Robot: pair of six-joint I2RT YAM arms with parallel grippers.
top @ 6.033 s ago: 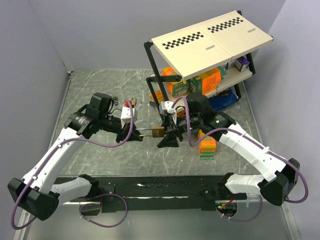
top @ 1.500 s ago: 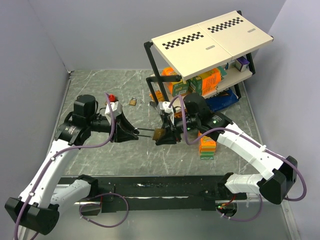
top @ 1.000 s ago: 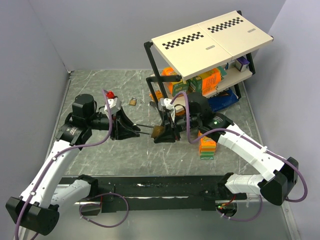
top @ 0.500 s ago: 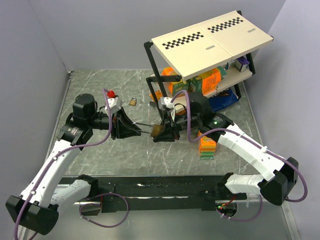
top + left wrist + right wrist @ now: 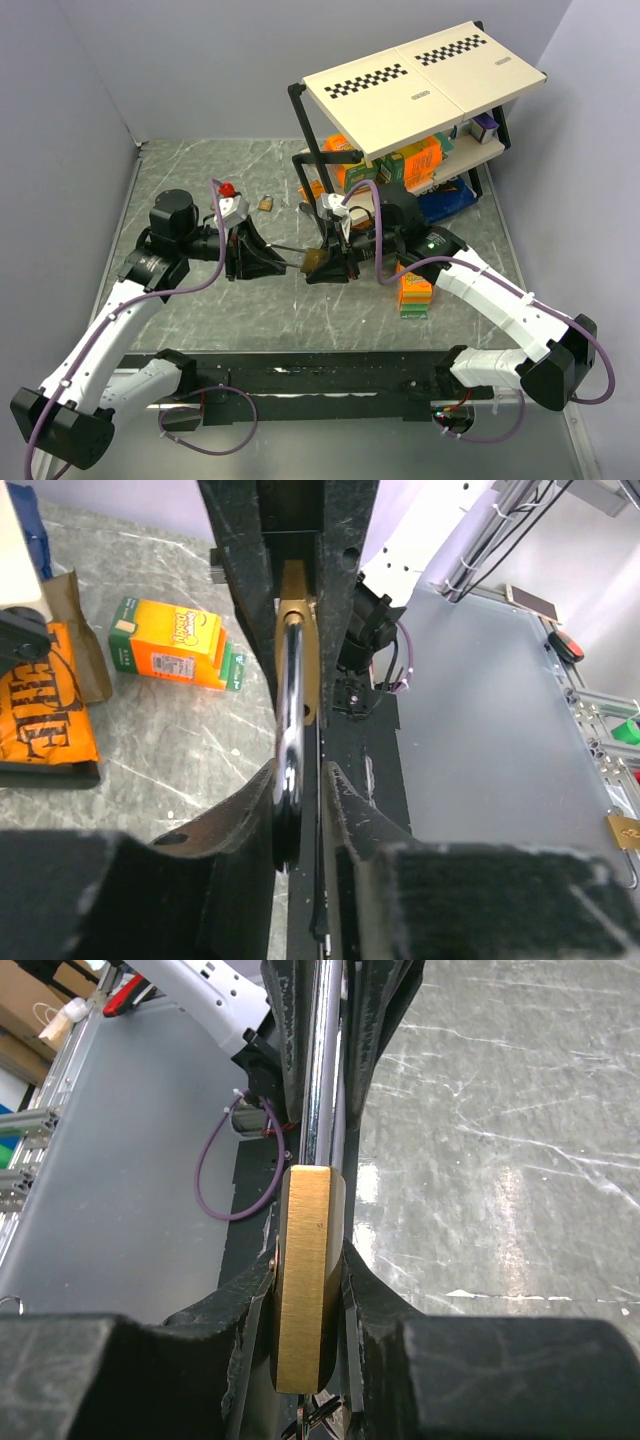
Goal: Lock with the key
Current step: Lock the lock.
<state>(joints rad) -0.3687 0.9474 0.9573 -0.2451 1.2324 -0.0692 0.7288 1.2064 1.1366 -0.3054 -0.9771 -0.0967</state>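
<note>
Two arms work over the grey tabletop (image 5: 190, 170), and each pincer has a share of one long-shackled padlock (image 5: 314, 260), which hangs in mid-air at the centre of the overhead frame. A second, much smaller padlock (image 5: 265, 203) lies on the stone surface above and to the left of it, well apart. One orange box (image 5: 413, 290) sits right of centre, below the single shelf rack (image 5: 420, 75) at upper right. The held padlock's long axis runs nearly level across the frame. Its silver shackle (image 5: 289, 730) points left and its brass body (image 5: 305, 1270) points right, tipped slightly down. The left pincer (image 5: 268, 262) is closing on the shackle, one finger at each side of the loop. The right pincer (image 5: 330, 268) is clamped on the flat faces of the brass body.
</note>
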